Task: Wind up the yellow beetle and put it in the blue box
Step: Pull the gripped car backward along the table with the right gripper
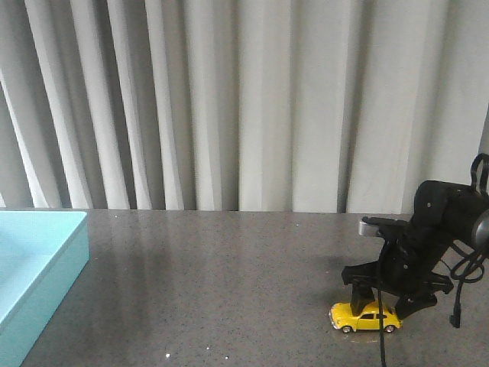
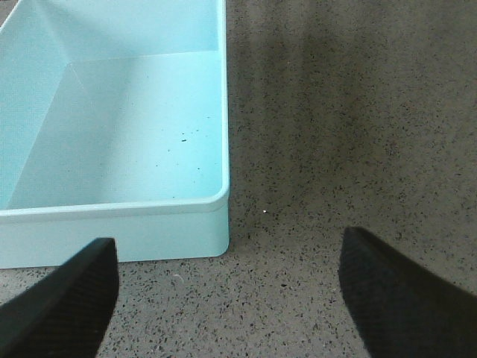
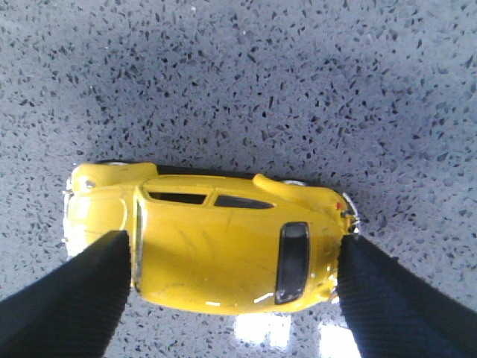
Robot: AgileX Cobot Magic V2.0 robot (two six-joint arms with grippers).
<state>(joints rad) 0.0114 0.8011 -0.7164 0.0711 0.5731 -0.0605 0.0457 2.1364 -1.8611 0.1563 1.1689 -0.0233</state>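
Observation:
The yellow beetle [image 1: 365, 316] stands on its wheels on the dark speckled table at the front right. My right gripper [image 1: 384, 300] is down over it. In the right wrist view the beetle [image 3: 216, 246] lies lengthwise between the fingers. One finger [image 3: 82, 291] rests on the bonnet by the windscreen and the other [image 3: 395, 291] is against the rear bumper, so the jaws hold it end to end, spread wide. The blue box [image 1: 30, 267] sits at the far left, open-topped and empty. My left gripper [image 2: 227, 298] is open and empty above the table just outside a corner of the box [image 2: 112, 142].
Grey pleated curtains hang behind the table's far edge. The right arm's black cable [image 1: 380, 336] hangs down in front of the beetle. Bare tabletop [image 1: 214, 283] lies between the box and the beetle.

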